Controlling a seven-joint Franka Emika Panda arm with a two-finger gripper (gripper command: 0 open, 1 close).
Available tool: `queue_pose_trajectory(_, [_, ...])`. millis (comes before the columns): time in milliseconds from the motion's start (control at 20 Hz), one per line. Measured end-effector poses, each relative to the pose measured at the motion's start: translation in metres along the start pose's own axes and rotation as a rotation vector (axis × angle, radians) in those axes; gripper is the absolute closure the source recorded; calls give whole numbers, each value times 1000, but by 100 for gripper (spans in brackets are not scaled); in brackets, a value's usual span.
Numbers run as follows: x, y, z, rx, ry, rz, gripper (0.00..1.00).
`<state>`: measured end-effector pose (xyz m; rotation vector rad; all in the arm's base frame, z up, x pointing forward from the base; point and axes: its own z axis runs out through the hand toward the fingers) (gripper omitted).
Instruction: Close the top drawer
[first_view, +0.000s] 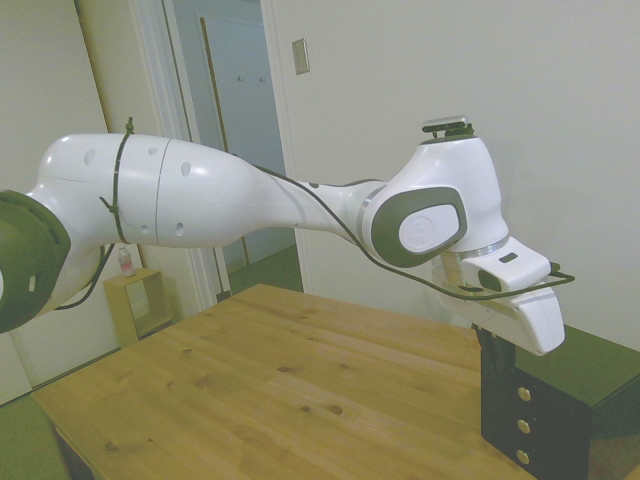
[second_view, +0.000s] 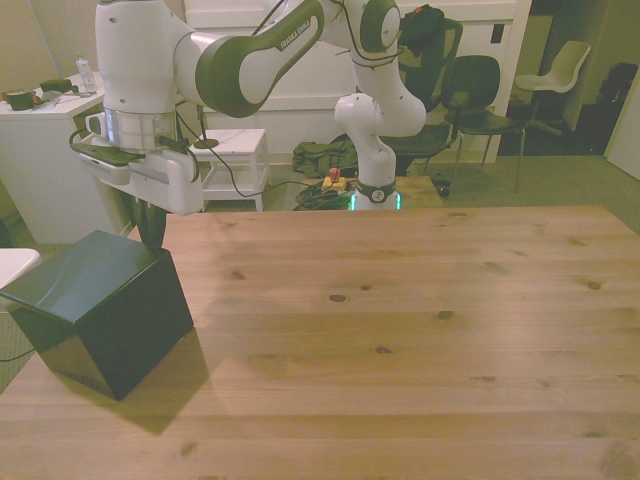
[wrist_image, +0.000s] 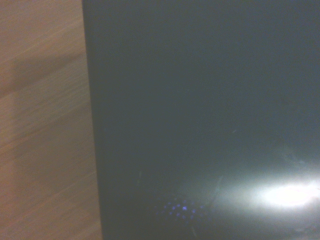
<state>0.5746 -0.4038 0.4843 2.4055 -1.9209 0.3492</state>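
Black cabinet (first_view: 560, 405) (3 knobs) on wooden table (second_view: 400, 300), gripper (first_view: 492, 345) above top drawer (first_view: 515, 385)

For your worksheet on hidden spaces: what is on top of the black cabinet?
Nothing rests on the black cabinet; its glossy top is bare. The gripper hangs at its front upper edge, covering the top drawer there.

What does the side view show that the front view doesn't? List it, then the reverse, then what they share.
Only the side view shows the cabinet's drawer fronts, three brass-coloured knobs in a column, the top drawer among them. Only the front view shows the robot's base, chairs and a white side table beyond the table. Both show the black cabinet, the wooden table and the arm with its pincer at the cabinet's edge.
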Motion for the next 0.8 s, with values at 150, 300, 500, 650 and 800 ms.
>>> queue_pose_trajectory(150, [1,-2,0,-9,-8,-10,100])
queue_pose_trajectory(300, [0,-3,1,-11,-12,-19,100])
queue_pose_trajectory(500, [-18,-9,10,-8,-35,-45,100])
queue_pose_trajectory(650, [-43,-7,1,7,-60,-64,100])
queue_pose_trajectory(800, [-70,8,-27,36,-78,-69,100])
